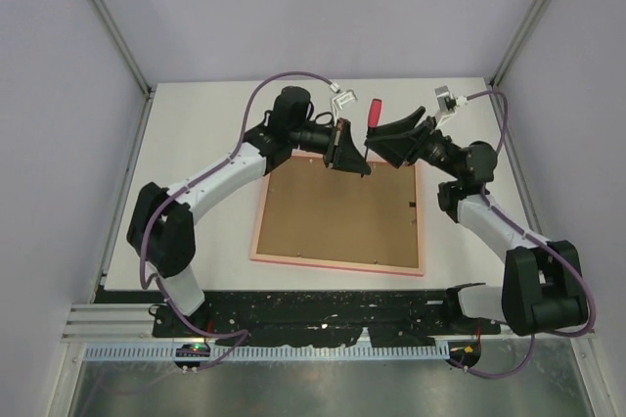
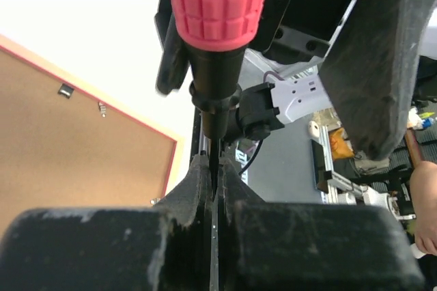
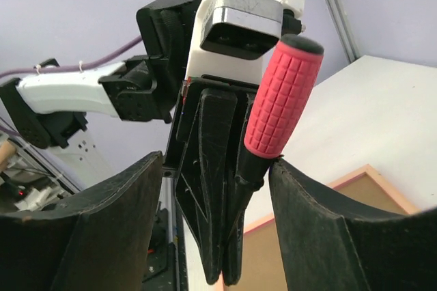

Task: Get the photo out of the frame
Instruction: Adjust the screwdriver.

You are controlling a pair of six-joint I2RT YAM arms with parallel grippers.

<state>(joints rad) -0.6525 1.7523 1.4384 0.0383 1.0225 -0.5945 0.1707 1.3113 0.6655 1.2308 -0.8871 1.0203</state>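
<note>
Left tool fills the bottom of its own wrist view: black fingers pressed together, pinching the thin dark shaft of a screwdriver. Pink ribbed handle sticks up and away from the fingers. Tip is buried between the pads, so can't tell what kind of bit it has or where it ends.

Right tool is spread wide, one finger each side of that same handle. Right-hand finger looks to be touching the handle's lower end; the other stands clear. Left tool's fingers hang in the gap between them.

From the top view both tools meet above the far edge of the frame, handle pointing toward the back wall. Neither tool touches the frame, both just hang over it.

Frame lies flat, back side up, mid-surface betw. the two arms. Long axis runs left-right, turned slightly so its near edge drops toward the right. Pink rim shows all round except the far edge, partly covered by the tools. Brown backing board fills the opening. Photo isn't visible in any view. A few small dark clips sit near the board's edges, too small to make out.
</note>
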